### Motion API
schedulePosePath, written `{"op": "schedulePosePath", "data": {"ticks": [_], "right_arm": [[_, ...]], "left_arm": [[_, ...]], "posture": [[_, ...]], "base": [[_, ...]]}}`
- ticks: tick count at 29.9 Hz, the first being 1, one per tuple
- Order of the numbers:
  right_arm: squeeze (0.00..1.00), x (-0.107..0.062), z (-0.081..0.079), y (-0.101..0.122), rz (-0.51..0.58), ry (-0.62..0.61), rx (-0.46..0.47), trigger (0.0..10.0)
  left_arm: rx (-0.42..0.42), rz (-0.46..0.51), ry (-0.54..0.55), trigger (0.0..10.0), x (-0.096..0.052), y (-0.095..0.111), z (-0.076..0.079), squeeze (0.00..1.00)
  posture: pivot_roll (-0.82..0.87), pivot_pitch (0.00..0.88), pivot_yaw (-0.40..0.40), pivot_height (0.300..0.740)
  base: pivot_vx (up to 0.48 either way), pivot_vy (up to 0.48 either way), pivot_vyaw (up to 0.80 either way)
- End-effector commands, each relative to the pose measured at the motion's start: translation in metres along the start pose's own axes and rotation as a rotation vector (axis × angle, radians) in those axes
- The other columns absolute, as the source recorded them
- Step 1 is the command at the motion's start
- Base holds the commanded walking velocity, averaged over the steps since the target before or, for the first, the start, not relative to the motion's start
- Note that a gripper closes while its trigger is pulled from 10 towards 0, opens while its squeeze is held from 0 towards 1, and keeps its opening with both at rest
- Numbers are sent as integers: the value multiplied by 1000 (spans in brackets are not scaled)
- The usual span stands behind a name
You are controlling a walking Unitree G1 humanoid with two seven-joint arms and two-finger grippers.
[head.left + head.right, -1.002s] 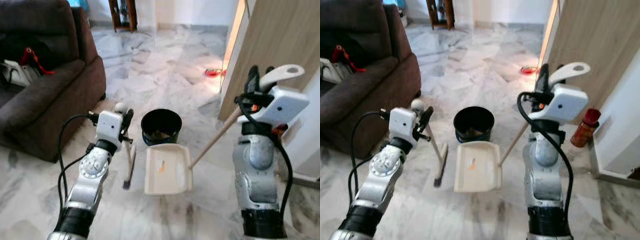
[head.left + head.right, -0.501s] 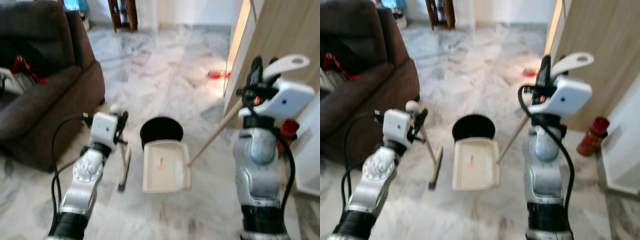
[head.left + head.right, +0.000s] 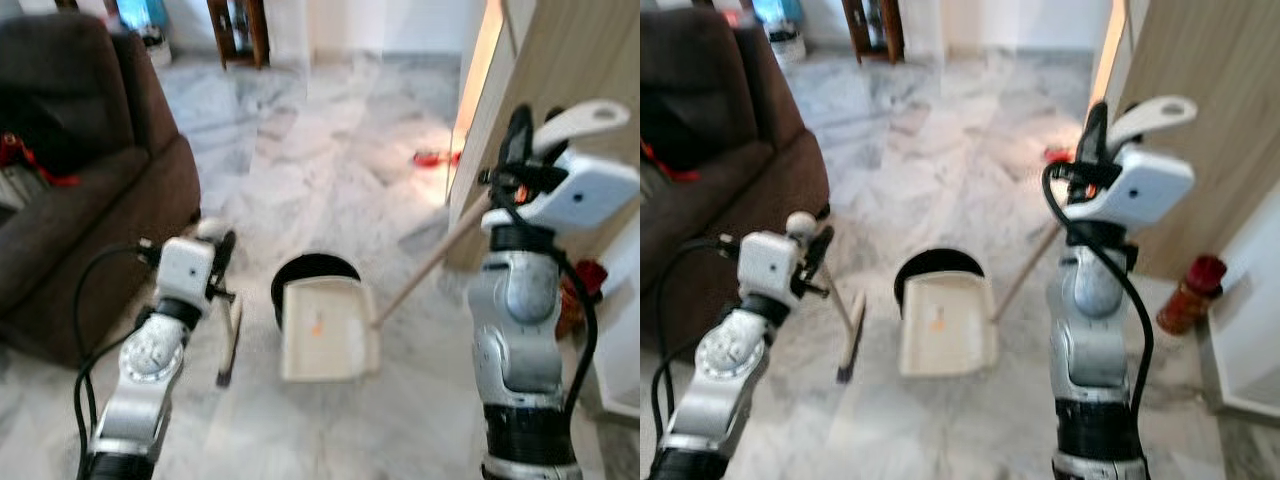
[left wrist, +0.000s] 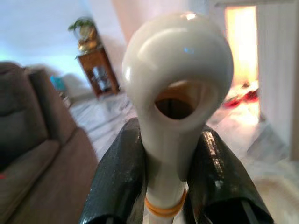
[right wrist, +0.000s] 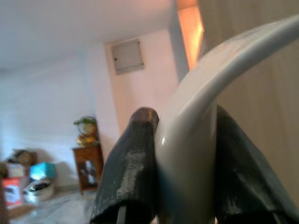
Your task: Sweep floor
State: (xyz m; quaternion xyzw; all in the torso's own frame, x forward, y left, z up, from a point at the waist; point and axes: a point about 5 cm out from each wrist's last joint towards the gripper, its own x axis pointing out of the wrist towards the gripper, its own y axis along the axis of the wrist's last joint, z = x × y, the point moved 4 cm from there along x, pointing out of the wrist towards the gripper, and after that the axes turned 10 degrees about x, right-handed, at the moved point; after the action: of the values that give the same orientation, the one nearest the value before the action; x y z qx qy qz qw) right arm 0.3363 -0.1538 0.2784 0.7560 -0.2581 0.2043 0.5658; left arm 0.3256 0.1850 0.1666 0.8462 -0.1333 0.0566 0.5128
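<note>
Cream dustpan (image 3: 325, 330) x1, R fingers (image 5: 135, 163) clamp handle, L fingers (image 4: 117, 177) clamp broom (image 3: 228, 340) x1

A marble-floored living room, as we see it looking forward and down

We see grey-veined marble floor (image 3: 330, 150), a dark brown sofa (image 3: 90, 190) on the left, a wooden cabinet (image 3: 238, 28) against the far white wall (image 3: 400, 20), a tall wood-panelled door (image 3: 570, 60) on the right, with warm light beside it.

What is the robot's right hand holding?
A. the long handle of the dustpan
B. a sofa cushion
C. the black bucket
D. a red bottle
A: the right gripper is shut on the dustpan handle, which runs down to the cream dustpan held above the floor.
</note>
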Motion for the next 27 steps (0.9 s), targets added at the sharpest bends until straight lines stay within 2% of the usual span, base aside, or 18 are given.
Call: {"op": "schedulePosePath", "data": {"ticks": [1,27], "right_arm": [[0,5,-8,17,69,10,64,10000],[0,7,-12,18,68,33,67,10000]], "left_arm": [[36,64,29,10000,3,18,-8,0],[20,54,26,10000,3,23,-5,0]], "posture": [[22,72,69,740],[18,65,70,740]], "base": [[401,0,0],[392,0,0]]}}
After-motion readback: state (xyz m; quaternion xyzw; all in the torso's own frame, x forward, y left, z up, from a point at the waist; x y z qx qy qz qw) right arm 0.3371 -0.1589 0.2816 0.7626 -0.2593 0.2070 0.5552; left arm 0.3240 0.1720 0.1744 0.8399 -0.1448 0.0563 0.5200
